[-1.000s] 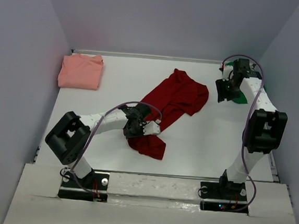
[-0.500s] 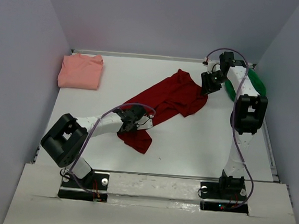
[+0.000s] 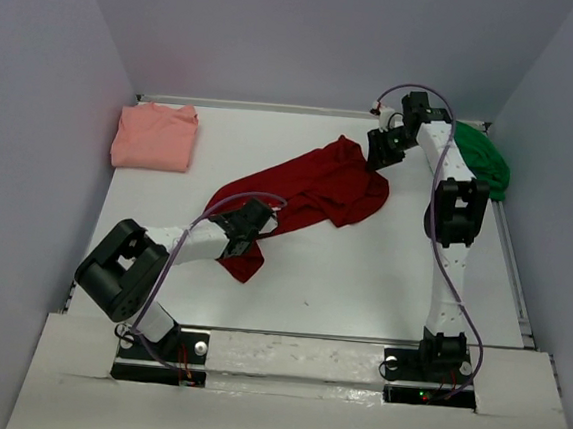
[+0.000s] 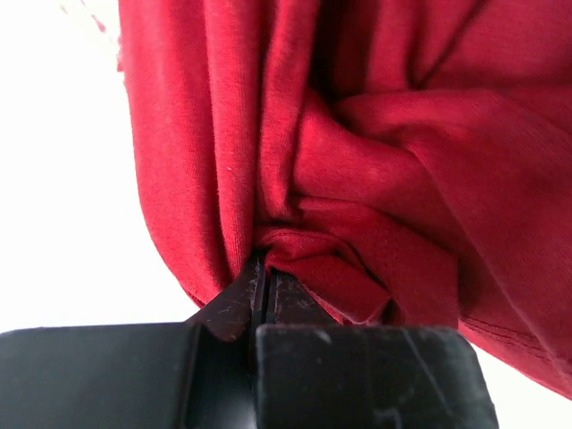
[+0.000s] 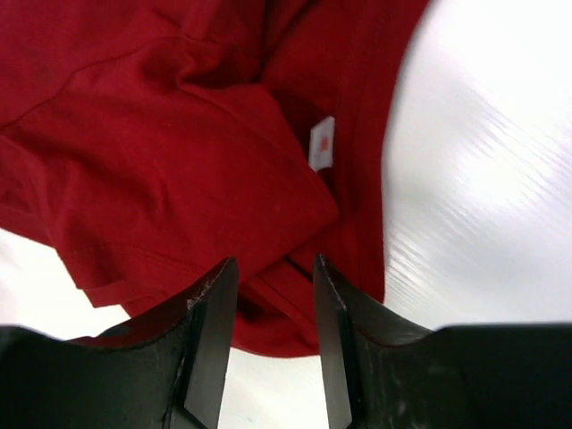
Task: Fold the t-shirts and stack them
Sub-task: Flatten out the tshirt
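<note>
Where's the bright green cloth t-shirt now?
Top view: the green t-shirt is bunched at the white table's far right edge, beside the right arm; the dark red cloth t-shirt lies to its left.

The top view looks down from high behind the near edge over the whole counter [image 3: 362, 271]. Both wrist views face past the left hand [image 4: 266, 286] and right hand [image 5: 273, 277], close onto the dark red shirt [image 3: 319, 182], which all three views share.
</note>
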Motion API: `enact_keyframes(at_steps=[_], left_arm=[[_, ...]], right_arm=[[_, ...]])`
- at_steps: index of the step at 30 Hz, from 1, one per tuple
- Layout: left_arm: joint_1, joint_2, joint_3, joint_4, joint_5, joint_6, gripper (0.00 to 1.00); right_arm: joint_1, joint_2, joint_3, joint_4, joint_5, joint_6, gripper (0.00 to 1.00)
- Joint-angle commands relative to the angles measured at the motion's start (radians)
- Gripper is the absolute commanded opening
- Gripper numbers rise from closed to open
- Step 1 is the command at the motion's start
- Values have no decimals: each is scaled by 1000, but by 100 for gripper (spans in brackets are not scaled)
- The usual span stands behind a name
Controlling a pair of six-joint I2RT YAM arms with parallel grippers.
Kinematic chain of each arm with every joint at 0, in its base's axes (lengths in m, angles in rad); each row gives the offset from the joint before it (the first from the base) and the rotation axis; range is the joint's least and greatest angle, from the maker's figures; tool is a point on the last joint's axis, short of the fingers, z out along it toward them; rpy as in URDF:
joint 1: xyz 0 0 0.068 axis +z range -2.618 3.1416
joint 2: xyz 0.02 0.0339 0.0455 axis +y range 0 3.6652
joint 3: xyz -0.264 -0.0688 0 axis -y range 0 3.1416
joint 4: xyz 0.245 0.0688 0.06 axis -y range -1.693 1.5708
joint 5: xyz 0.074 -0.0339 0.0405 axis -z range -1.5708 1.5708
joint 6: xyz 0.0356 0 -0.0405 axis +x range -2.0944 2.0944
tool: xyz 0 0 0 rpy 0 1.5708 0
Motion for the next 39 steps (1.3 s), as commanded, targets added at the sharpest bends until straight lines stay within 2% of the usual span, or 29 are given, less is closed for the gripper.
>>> enact_keyframes(at_steps=[1,7,10,11,13,17,20,21,22,23,26,28,29,31,39], left_arm=[[34,-13,14,79,-129,9,0],[48,14,25,95,-164,4,0],[51,22,35,98,-172,7,0],[52,24,38,122,-179,12,0],[58,30,45,132,-184,12,0],[63,47,61,130,-184,12,0],[63,60,72,124,-184,4,23],[63,65,74,125,-184,4,35],[64,67,74,127,-187,4,42],[63,71,77,127,-193,4,55],[64,73,72,132,-205,7,65],[72,73,69,144,-215,10,76],[75,67,69,151,-222,14,91],[86,57,68,153,-227,20,99],[127,-1,97,184,-244,64,99]], right_arm=[[27,4,53,54,-83,-2,47],[62,61,90,-32,-143,-58,52],[85,93,72,-92,-106,-85,36],[85,94,52,-93,-95,-89,20],[85,91,-6,-92,-89,-103,2],[94,71,-68,-78,-85,-109,0],[94,73,-63,-96,-69,-111,0],[94,73,-66,-100,-63,-114,0],[94,68,-71,-101,-55,-118,0],[94,62,-92,-92,-40,-117,0],[94,33,-129,-69,-2,-118,0],[94,10,-164,-54,20,-118,0],[94,3,-186,-50,50,-114,0],[94,-19,-204,-43,87,-109,0],[94,-145,-391,46,314,-78,0]])
